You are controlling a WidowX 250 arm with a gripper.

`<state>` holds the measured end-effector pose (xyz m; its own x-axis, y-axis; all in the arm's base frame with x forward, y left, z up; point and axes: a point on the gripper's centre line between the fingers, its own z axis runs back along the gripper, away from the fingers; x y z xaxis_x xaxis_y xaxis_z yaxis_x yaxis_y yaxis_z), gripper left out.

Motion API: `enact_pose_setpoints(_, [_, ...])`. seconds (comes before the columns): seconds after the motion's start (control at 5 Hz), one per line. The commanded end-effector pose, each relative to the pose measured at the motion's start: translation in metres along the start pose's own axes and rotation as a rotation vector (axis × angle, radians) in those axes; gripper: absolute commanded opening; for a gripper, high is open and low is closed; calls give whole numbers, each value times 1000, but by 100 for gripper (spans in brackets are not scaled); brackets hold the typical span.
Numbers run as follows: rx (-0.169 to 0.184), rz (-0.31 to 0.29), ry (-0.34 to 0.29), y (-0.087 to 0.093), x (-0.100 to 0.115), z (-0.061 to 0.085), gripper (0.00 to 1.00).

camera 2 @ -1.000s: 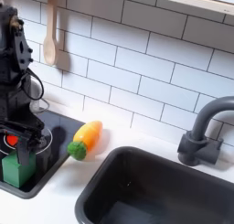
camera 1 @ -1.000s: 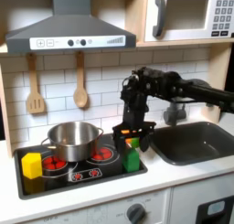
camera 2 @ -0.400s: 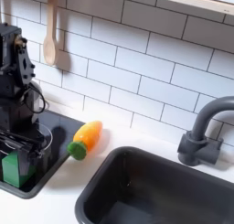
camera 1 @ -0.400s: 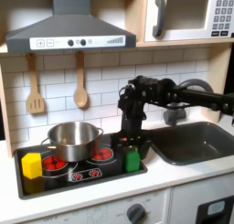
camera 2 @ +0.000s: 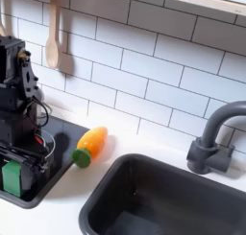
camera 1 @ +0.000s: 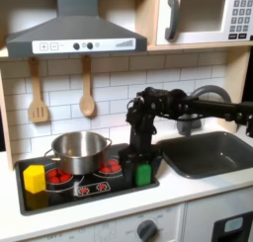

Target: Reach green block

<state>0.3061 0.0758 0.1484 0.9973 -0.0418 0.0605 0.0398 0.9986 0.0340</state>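
The green block (camera 1: 143, 175) stands on the front right corner of the black stovetop (camera 1: 89, 187). In the second exterior view the green block (camera 2: 11, 178) is at the far left. My gripper (camera 1: 141, 163) points down right over it and is open. In the second exterior view the gripper (camera 2: 15, 165) has come down around the block's top, with a finger on either side. I cannot tell whether the fingers touch the block. The black arm reaches in from the first exterior view's right.
A steel pot (camera 1: 79, 149) sits toward the back between the two burners and a yellow block (camera 1: 35, 177) at the stove's front left. An orange carrot-like toy (camera 2: 89, 145) lies between stove and sink (camera 2: 163, 200). A faucet (camera 2: 207, 143) stands behind the sink. Wooden utensils (camera 1: 87, 93) hang on the tiled wall.
The gripper has moved down and slightly to the first exterior view's left, from above the green block to around its top. The block has not moved.
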Motion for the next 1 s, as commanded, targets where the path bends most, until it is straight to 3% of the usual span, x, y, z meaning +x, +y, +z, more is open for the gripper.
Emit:
enact_pose_setpoints(0.0, [14, -40, -1, -1, 1, -7, 100])
enact_pose_setpoints(0.4, [-1, -59, -1, -14, -3, -15, 100])
enact_pose_setpoints(0.8, [8, -52, -5, -15, -1, -13, 100])
